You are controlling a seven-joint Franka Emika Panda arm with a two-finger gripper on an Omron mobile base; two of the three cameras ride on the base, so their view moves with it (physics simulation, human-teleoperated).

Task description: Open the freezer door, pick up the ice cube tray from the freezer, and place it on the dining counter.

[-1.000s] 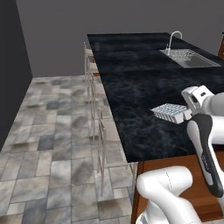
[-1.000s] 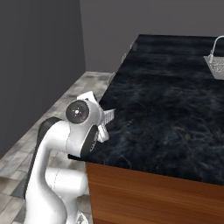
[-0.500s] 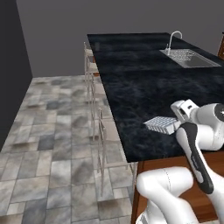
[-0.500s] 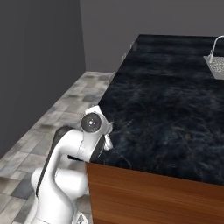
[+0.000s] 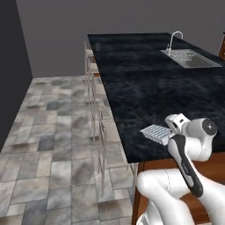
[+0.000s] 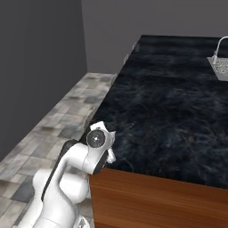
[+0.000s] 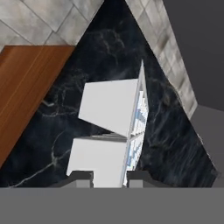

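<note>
The tool [image 7: 109,176] is clamped on the small pale blue-white plastic ice cube tray [image 7: 114,131], its 2 dark fingertips [image 7: 81,176] rising on either side of the tray's near end. The tray is seen from its short end, with the gridded cells showing along 1 edge (the right one here). Beyond it lies the black marbled stone surface [image 7: 109,57], with reddish-brown wood cabinet front [image 7: 26,83] and grey stone floor tiles [image 7: 52,17] around it.

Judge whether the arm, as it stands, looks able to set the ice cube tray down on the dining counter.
Probably yes. The end effector is shut on the ice cube tray, which hangs over the near corner of the dining counter. The black top beneath it looks bare, so little seems to block a short lowering.
</note>
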